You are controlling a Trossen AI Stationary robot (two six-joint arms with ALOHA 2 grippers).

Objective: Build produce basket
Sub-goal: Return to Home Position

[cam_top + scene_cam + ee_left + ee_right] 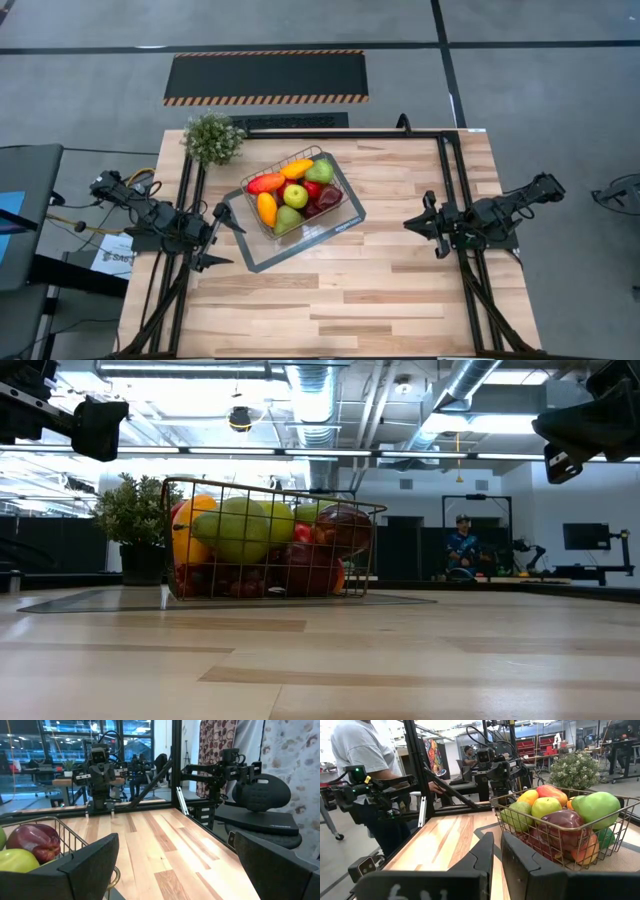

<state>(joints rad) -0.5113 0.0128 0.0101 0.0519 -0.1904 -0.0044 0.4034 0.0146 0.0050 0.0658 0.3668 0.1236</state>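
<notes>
Toward the middle of the wooden table [380, 290], the wire basket [282, 165] stood on its grey tray [258, 258]. It was heaped with produce [296, 194] in orange, yellow, red, green and dark pieces, and I could see none lying loose on the boards. The left gripper [222, 238] hung just beside the tray's edge on its own side, its fingers spread wide with nothing between them. The right gripper [412, 224] sat well apart from the basket on the other side. Its fingers were all but closed, showing only a thin slit, and gripped nothing. I judged the filling finished and the step in hand to be parking the arms. The next move, I'd guess, asked only that each arm fold to rest without clipping the tray.
</notes>
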